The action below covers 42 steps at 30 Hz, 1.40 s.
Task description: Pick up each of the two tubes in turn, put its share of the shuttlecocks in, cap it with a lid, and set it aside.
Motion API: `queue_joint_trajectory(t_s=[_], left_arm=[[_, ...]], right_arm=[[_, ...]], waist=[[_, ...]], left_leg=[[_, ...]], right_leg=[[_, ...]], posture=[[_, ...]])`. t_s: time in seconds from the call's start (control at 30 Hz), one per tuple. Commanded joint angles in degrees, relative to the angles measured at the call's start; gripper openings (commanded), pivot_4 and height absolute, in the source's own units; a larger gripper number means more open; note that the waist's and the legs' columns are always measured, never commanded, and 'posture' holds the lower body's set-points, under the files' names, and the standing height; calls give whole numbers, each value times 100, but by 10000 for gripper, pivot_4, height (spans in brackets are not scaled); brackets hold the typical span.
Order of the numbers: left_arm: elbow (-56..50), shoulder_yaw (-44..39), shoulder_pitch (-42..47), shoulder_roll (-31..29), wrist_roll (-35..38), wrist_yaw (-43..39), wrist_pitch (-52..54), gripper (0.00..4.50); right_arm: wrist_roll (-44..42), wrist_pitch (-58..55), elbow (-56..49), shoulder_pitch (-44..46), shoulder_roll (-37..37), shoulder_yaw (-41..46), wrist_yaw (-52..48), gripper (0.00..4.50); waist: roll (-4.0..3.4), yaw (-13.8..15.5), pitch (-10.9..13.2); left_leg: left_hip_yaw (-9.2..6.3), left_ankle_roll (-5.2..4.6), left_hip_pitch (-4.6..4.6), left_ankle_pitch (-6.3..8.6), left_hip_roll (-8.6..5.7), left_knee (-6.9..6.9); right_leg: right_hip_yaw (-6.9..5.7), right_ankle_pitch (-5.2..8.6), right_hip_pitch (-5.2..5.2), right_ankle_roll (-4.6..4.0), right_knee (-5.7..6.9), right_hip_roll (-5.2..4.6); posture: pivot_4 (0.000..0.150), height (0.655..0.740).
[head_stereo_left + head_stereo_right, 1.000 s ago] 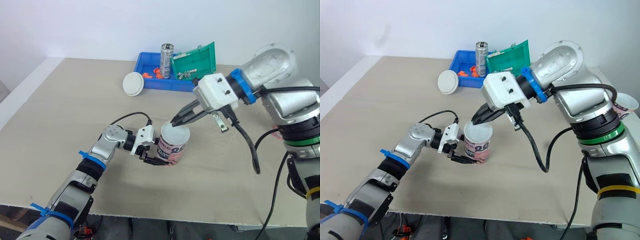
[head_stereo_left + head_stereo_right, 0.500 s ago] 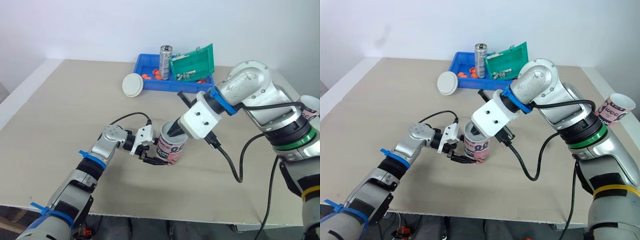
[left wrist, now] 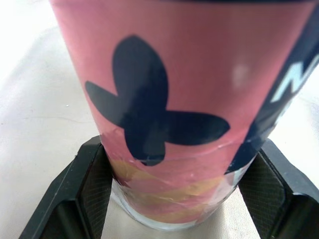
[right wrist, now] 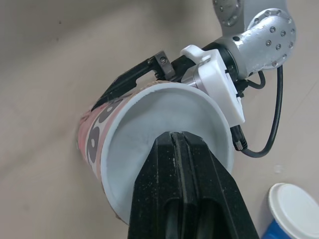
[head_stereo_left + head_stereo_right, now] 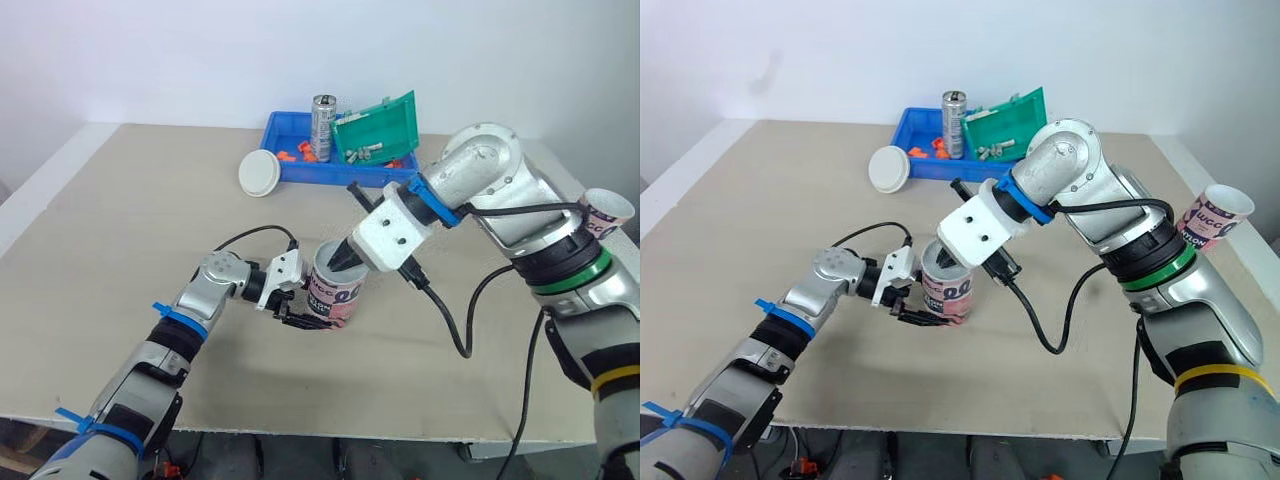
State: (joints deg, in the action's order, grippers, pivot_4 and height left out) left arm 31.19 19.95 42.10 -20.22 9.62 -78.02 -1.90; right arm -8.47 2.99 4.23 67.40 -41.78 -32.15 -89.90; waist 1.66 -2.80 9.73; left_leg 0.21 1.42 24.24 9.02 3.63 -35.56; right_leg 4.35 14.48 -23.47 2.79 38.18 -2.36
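Tube (image 5: 335, 295) pinched between left fingers (image 3: 94, 186); right fingers (image 4: 154, 199), pressed together, inside its mouth.

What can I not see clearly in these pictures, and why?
Floor of the tube, right wrist view: the shut right gripper hides it and any shuttlecock there.
Its mouth, eye views: the right gripper covers it.
The small parts in the blue bin, eye views: too small to name.
Inside of the second tube, eye views: seen from the side.

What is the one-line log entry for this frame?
left gripper: shut on tube, on table | right gripper: shut, tips inside tube mouth | lid: on table beside blue bin | tube uncapped
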Motion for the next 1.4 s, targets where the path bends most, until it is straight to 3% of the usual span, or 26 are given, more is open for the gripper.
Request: queue_joint_trajectory(t_s=[0.03, 0.23, 0.27, 0.4, 0.43, 0.5, 0.6, 0.7, 0.9, 1.17, 1.23, 1.4], left_arm=[[14, -121, -45, -156, -201, 179, 58, 33747], [-75, -122, -73, -143, -186, 198, 87, 33747], [-94, -125, -81, -152, -179, 193, 91, 33747], [-154, -143, -90, -190, -151, 155, 115, 33747], [-171, -151, -88, -197, -134, 130, 137, 33747], [-190, -176, -76, -209, -83, 65, 179, 33747], [-235, -193, -39, -220, 42, -135, 320, 44200], [-322, -224, 7, -238, 162, -337, 457, 45000], [-301, -350, 116, -433, 78, -480, 293, 45000], [-860, -831, -357, -1337, 362, -851, 215, 45000], [-1220, -1113, -567, -1463, 604, -806, 255, 45000], [-2930, -1959, -1184, -1655, 1853, -355, 1531, 45000]], right_arm=[[-447, -802, 163, -115, 93, 288, -258, 234], [-1644, -2083, -200, -506, -530, 1760, -10, 234], [-1766, -2247, -345, -740, -672, 2013, 145, 234], [-1866, -2691, -889, -1778, -1030, 2765, 836, 234], [-1919, -2821, -1016, -2041, -1065, 2950, 1019, 6969], [-2072, -3145, -1315, -2611, -1098, 3296, 1377, 13830], [-2303, -3443, -1875, -3426, -1025, 3689, 1810, 29539], [-2629, -3721, -2360, -3880, -900, 3946, 2148, 43863], [-2945, -4092, -2957, -4556, -882, 4052, 2553, 43863], [-1972, -3392, -2847, -5136, -658, 3290, 2966, 43863], [-1832, -3211, -2711, -5152, -446, 3163, 3082, 43863], [-1575, -2856, -2417, -5090, 56, 2768, 3188, 43863]], waist=[[-3, 8, 3], [-13, 76, 15], [-15, 91, 16], [-16, 127, 16], [-18, 123, 17], [-20, 130, 19], [-25, 120, 23], [-33, 102, 47], [-27, 124, 50], [-24, 93, 54], [-22, 97, 56], [-7, 132, 65]], left_leg=[[0, -1, 11, -1, 2, 1], [-6, -16, 78, -10, 3, -1], [-8, -23, 115, -20, 3, -3], [-10, -12, 123, -12, 4, 2], [-12, -10, 123, -8, 4, 5], [-14, -10, 123, -8, 5, 7], [-20, -10, 123, -8, 5, 4], [-20, -10, 127, -8, 4, 3], [-30, -6, 141, -5, 0, 3], [-38, -7, 142, 2, 4, 6], [-39, -7, 142, 2, 5, 6], [-48, -6, 154, 1, 3, -7]], right_leg=[[-21, -18, 6, -24, -1, -12], [-34, -73, -49, 27, 0, -7], [-36, -78, -79, 34, 0, -3], [-33, -66, -85, 24, -3, 6], [-32, -55, -86, 38, -3, 11], [-29, -48, -87, 52, -2, 17], [-23, -49, -86, 55, -2, 24], [-20, -50, -87, 57, -2, 26], [-20, -37, -86, 74, -5, 26], [-22, -34, -88, 82, -4, 36], [-22, -35, -88, 82, -3, 37], [-25, -33, -84, 81, -2, 36]], posture=[[1500, 7061], [1500, 7061], [1500, 7061], [1500, 7061], [1500, 7061], [1500, 7061], [1500, 7061], [1500, 7061], [1500, 7061], [1500, 7061], [1500, 7061], [1500, 7061]])
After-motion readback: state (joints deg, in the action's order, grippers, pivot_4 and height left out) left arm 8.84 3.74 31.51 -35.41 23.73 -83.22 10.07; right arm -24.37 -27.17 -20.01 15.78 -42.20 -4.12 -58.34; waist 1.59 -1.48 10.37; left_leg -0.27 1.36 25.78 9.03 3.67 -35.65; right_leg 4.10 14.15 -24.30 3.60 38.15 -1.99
